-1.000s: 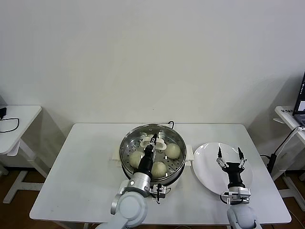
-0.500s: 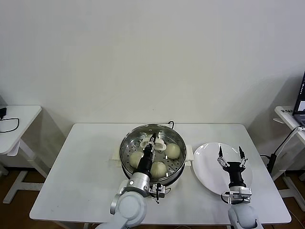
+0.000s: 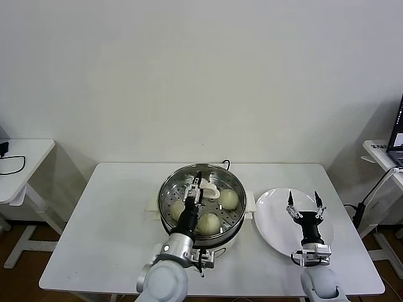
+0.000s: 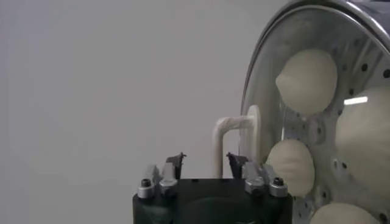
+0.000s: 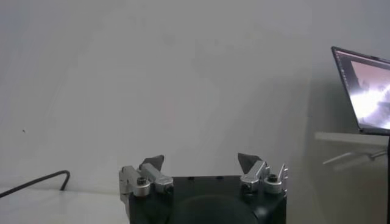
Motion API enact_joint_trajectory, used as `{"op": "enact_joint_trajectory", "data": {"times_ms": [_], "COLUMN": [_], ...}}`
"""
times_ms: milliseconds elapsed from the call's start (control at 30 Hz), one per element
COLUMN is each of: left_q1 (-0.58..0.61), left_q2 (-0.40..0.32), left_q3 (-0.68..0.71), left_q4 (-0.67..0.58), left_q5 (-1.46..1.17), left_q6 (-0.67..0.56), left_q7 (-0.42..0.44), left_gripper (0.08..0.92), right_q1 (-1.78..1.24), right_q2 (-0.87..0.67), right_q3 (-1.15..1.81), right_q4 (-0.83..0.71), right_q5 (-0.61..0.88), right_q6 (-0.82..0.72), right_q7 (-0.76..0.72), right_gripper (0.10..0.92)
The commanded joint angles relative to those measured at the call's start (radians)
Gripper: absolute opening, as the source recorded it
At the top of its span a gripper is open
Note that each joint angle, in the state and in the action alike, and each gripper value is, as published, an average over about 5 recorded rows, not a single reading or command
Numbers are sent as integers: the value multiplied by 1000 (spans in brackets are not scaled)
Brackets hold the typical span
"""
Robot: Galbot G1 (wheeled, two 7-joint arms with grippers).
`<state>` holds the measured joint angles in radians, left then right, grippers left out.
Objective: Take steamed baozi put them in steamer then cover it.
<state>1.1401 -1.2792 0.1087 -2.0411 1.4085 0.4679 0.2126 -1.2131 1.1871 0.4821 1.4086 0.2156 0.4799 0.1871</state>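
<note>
left tool (image 3: pixel 196 184): fingers apart, raised forward | right tool (image 3: pixel 305 209): fingers spread, upright, idle

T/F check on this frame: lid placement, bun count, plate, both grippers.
1. The cover sits on the steamer. True; its white handle shows in the left wrist view.
2. The left gripper is clamped shut on the handle. False: its fingers stand apart on either side of the handle.
3. The white plate holds one bun. False: no bun lies on it.
4. Four baozi are inside the steamer. True in the left wrist view; in the head view the arm hides part of them.
5. The right gripper hangs open over the plate, holding nothing. True.
</note>
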Motion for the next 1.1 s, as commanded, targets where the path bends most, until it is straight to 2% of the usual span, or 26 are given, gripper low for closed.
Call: {"op": "enact_joint_trajectory", "data": {"times_ms": [33,100,200,333,433,533,667,733,900,1100], "left_q1": [141,162,180,171,151,142,142,141,143,169], "left_q2": [65,81,94,79,57,47,51,48,34,22], "left_q3": [-42,-64,-137,-324,-479,-613,-732,-773,-838,-859], "left_q4": [-224,-252,-284,-277,-189,-47,147,223,354,390], "left_q5": [-100,-152,-281,-619,-891,-1094,-1327,-1415,-1509,-1549], "left_q6": [-2,-5,-9,-30,-106,-251,-481,-549,-645,-698], "left_q7": [5,-3,-49,-201,-335,-382,-311,-264,-193,-146], "left_gripper": [759,801,820,822,823,823,823,823,823,823], "right_q1": [12,8,-6,-35,-57,-77,-97,-102,-114,-143], "right_q2": [-5,-14,-28,-46,-55,-62,-68,-69,-67,-61], "right_q3": [-19,-29,-43,-45,-38,-33,-26,-24,-9,11], "right_q4": [7,19,48,104,134,153,166,167,167,160], "right_q5": [-5,-1,29,115,167,203,230,233,231,230], "right_q6": [-30,-60,-105,-141,-145,-147,-149,-149,-148,-144], "right_q7": [4,7,10,-14,-39,-60,-79,-83,-95,-112], "right_gripper": [823,823,823,823,823,823,823,823,823,823]}}
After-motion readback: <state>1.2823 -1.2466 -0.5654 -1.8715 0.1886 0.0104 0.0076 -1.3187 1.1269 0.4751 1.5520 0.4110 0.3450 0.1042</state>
